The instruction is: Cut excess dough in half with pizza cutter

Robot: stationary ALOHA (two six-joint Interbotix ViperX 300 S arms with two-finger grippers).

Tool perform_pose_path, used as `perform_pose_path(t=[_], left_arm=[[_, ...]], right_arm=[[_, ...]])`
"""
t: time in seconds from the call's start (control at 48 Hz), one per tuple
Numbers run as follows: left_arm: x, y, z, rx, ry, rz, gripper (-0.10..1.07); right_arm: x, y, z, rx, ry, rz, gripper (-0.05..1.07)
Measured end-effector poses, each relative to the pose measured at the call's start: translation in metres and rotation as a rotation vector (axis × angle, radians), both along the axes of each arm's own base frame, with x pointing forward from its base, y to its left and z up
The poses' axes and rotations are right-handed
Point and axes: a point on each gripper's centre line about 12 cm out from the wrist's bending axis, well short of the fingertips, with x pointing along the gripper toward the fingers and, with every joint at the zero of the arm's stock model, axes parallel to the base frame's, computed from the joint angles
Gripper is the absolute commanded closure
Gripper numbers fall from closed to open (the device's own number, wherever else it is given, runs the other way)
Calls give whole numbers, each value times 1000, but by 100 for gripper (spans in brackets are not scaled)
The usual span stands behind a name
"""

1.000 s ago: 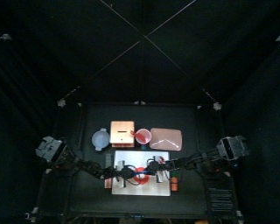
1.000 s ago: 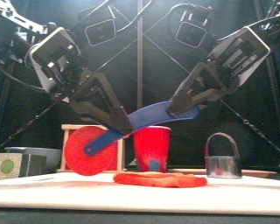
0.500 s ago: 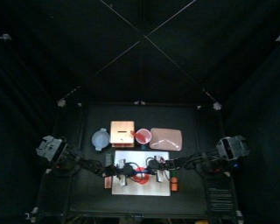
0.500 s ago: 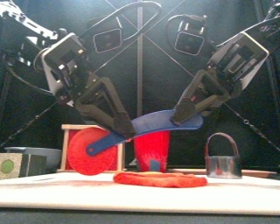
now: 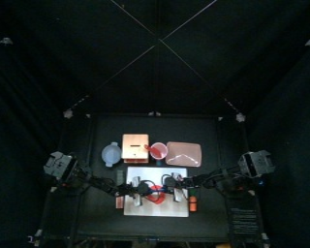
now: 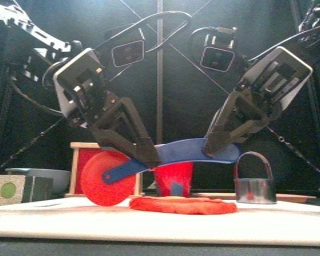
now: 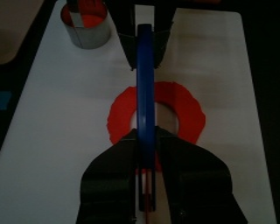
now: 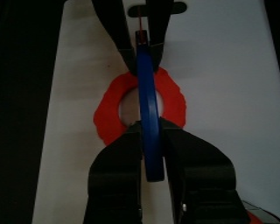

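Note:
The pizza cutter [image 6: 160, 155] hangs tilted just over the dough, its red wheel [image 6: 109, 178] low on the left and its blue handle [image 6: 192, 150] rising to the right. My left gripper [image 6: 139, 155] is shut on the cutter next to the wheel. My right gripper [image 6: 224, 146] is shut on the upper end of the handle. The red dough [image 6: 184, 205] lies flat on the white board [image 6: 69, 215]. In the wrist views the dough [image 7: 184, 109] [image 8: 109, 107] is a ring, and the blue handle [image 7: 143, 87] [image 8: 149, 105] runs edge-on across its middle.
Behind the board stand a red cup [image 6: 174, 182], a wooden box [image 6: 80, 160] and a small green-labelled tub [image 6: 11, 188]. From above, a pink tray [image 5: 185, 150] lies at the back right. A metal ring cutter sits on the board's back right corner.
Both arms have come down together, lowering the cutter; its wheel now sits close above the bare board, just left of the dough. Both grips are unchanged.

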Motion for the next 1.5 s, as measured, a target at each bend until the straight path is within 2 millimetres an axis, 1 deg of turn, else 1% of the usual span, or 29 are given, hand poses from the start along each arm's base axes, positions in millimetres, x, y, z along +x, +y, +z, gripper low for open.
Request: perform_pose_path(t=[0.396, 0.771, 0.917, 1.25, 1.5], left_arm=[[4, -2, -3, -3, 6, 3, 45], [27, -7, -14, 5, 2, 2, 45], [36, -5, -17, 13, -4, 3, 45], [60, -4, -15, 15, -38, 13, 45], [78, -4, -22, 15, -50, 21, 45]], right_arm=[[-2, 1, -2, 0, 11, 4, 63], [-16, 4, -9, -8, 105, 23, 63], [-25, 2, -8, -9, 128, 26, 63], [-52, -2, 3, -5, 116, 31, 63], [-72, -3, 8, 0, 151, 39, 63]])
